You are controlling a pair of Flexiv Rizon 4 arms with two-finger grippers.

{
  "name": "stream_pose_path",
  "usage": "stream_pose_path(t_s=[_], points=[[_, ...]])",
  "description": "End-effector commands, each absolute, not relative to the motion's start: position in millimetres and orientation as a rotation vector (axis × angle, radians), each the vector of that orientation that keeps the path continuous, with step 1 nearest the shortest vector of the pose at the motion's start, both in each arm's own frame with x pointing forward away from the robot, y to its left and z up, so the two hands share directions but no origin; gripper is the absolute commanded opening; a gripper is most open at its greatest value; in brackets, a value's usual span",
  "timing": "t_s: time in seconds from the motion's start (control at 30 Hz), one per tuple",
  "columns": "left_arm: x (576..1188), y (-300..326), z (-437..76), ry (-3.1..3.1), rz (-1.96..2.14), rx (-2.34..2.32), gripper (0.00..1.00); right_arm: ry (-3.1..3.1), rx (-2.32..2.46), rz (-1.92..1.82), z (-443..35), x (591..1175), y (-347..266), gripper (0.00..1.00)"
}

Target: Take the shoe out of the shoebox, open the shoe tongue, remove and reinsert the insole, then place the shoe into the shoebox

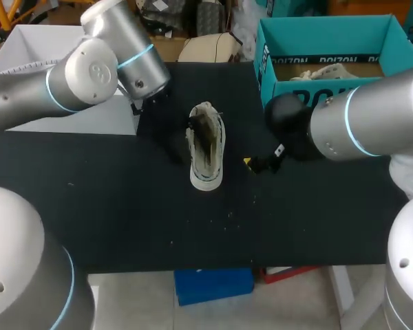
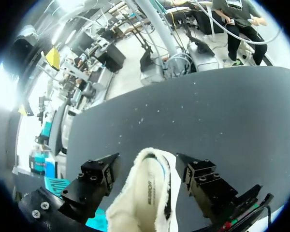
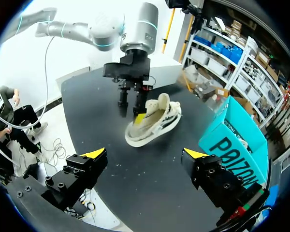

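Note:
A white shoe [image 1: 206, 148] with dark trim stands upright on the black table [image 1: 124, 206], heel toward the front edge. My left gripper [image 1: 181, 148] hangs at the shoe's left side. In the left wrist view it [image 2: 147, 159] is open, and the shoe's white fleecy upper [image 2: 145, 193] rises between its spread fingers [image 2: 94, 179]. The right wrist view shows that left gripper [image 3: 130, 112] straddling the shoe's [image 3: 152, 123] far rim. My right gripper [image 1: 256, 163] is held well up to the right of the shoe, a short gap away. It [image 3: 145, 153] is open and holds nothing.
The teal shoebox [image 1: 265, 62] stands open at the table's back right, with pale contents inside; it also shows beside my right gripper as a teal shoebox [image 3: 232, 140]. A white surface [image 1: 89, 113] adjoins the table's back left.

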State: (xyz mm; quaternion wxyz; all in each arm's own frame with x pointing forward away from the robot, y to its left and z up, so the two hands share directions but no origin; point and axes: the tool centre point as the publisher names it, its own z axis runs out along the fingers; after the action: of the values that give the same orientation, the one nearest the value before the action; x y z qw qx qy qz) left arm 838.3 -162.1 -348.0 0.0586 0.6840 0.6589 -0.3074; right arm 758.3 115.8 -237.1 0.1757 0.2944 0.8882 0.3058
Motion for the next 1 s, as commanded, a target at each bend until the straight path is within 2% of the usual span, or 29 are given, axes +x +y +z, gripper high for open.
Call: stream_pose_path(t_s=[0.03,0.07,0.1,0.13,0.4,0.77,1.0], points=[[834.4,-152.1,-330.4,2.029,-0.761,2.049,0.38,2.518,0.834,0.863,-236.2,757.5,115.6,1.00],[835.3,-153.2,-330.7,2.028,-0.739,2.052,0.28,2.518,0.834,0.863,-236.2,757.5,115.6,1.00],[837.2,-155.1,-332.4,2.037,-0.673,2.058,0.07,2.518,0.834,0.863,-236.2,757.5,115.6,1.00],[839.7,-156.9,-335.9,2.050,-0.579,2.068,0.00,2.518,0.834,0.863,-236.2,757.5,115.6,1.00],[850.9,-173.5,-359.9,2.066,-0.320,2.087,0.00,2.518,0.834,0.863,-236.2,757.5,115.6,1.00],[874.0,-157.1,-334.5,2.049,-0.512,1.746,0.00,2.518,0.834,0.863,-236.2,757.5,115.6,1.00],[914.1,-125.9,-309.1,2.085,-0.618,1.414,0.00,2.518,0.834,0.863,-236.2,757.5,115.6,1.00]])
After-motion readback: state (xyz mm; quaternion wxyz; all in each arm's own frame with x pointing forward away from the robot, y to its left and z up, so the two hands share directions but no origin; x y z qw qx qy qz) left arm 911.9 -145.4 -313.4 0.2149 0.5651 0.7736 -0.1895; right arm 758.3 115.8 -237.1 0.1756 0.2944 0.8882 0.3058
